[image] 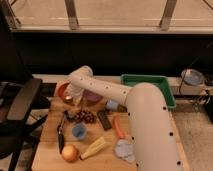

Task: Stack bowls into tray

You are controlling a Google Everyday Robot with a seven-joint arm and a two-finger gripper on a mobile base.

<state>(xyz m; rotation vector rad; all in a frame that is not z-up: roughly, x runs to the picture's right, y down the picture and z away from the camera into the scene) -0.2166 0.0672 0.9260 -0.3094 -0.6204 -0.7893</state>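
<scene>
- Gripper (75, 103) of the white robot arm (145, 120) hangs low between a glossy orange-red round bowl (62, 91) and a dull purple round bowl (94, 97); we cannot tell its state.
- Both bowls sit on the wooden board (46, 145), far end.
- We see the rectangular green plastic tray (150, 81) to their right, well apart.

Pretty dim in here overall. The only properly bright bit is the pale strip across the top of the frame, and right below it a dark band swallows everything. The white arm (145, 115) at mid-right catches the most light. The gripper (75, 104) sits in shade left of centre, with a small hot glint on the orange-red bowl (62, 91) just beside it. The chair (22, 100) at the left edge is nearly black
</scene>
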